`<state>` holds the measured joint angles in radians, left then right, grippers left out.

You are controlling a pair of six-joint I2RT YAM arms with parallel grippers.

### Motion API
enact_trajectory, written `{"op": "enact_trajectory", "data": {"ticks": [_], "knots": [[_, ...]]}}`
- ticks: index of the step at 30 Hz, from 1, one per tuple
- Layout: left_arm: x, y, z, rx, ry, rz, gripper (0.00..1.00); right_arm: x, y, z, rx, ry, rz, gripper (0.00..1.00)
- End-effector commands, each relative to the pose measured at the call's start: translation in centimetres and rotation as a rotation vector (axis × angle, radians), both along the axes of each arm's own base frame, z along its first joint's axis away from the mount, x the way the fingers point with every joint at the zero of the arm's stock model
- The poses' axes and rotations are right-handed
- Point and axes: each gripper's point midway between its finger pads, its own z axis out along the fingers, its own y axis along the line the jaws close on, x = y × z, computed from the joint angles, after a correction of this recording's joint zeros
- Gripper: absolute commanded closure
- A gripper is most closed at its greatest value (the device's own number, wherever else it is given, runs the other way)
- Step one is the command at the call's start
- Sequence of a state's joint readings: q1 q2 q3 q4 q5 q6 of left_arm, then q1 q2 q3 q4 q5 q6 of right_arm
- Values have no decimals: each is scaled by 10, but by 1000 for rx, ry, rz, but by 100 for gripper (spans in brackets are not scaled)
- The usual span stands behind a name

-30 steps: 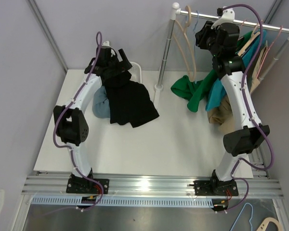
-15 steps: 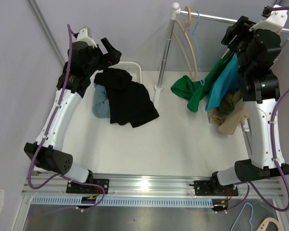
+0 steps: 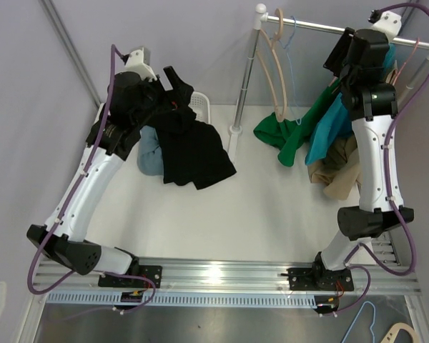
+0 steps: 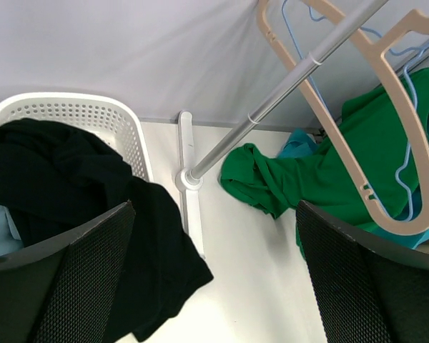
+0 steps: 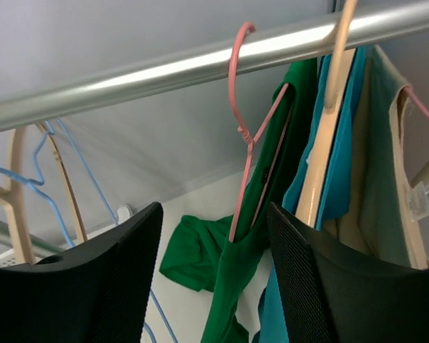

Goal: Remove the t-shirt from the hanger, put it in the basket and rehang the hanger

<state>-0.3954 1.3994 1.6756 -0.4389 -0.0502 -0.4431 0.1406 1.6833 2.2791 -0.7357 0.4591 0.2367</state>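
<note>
A green t-shirt (image 5: pixel 237 286) hangs from a pink hanger (image 5: pixel 244 136) on the metal rail (image 5: pixel 200 61), its lower part trailing onto the table (image 3: pixel 273 132). My right gripper (image 5: pixel 214 286) is open up at the rail, and the pink hanger and the shirt's neck show between its fingers (image 5: pixel 100 286), untouched. In the top view this gripper (image 3: pixel 341 58) is at the rail's right half. My left gripper (image 4: pixel 214 286) is open and empty, raised over the basket corner (image 3: pixel 175 89), with the green t-shirt (image 4: pixel 286 179) ahead of it.
A black garment (image 3: pixel 193 150) spills from a white basket (image 3: pixel 201 107) beside a light blue one (image 3: pixel 149 158). Teal (image 3: pixel 332 128) and beige (image 3: pixel 339 175) garments hang right of the green shirt. Bare beige and blue hangers (image 3: pixel 275 64) hang near the rail's upright post (image 3: pixel 244 86).
The left arm has risen from a folded pose. The left gripper has lifted off the black garment. The right gripper has shifted right along the rail, then back a little.
</note>
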Motion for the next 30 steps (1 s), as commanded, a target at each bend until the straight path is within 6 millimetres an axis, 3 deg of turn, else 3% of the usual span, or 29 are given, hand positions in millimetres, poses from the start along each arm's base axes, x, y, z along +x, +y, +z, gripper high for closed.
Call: {"op": "enact_trajectory", "data": {"ticks": [1,8,16,21,30], "knots": [[-14,9,15,21,-48,7,1,7,-3,-8,21,32,-11,36],[-15,17,8,30,-49,43,0,26,-15,-36,-22,98,-86,37],[-10,13,2,42,-52,33,1,38,-19,-28,-48,59,-112,37],[-6,8,4,30,-66,15,0,49,-23,-36,-77,77,-135,37],[12,5,-4,64,-70,28,1,70,-36,-32,-155,34,-211,38]]}}
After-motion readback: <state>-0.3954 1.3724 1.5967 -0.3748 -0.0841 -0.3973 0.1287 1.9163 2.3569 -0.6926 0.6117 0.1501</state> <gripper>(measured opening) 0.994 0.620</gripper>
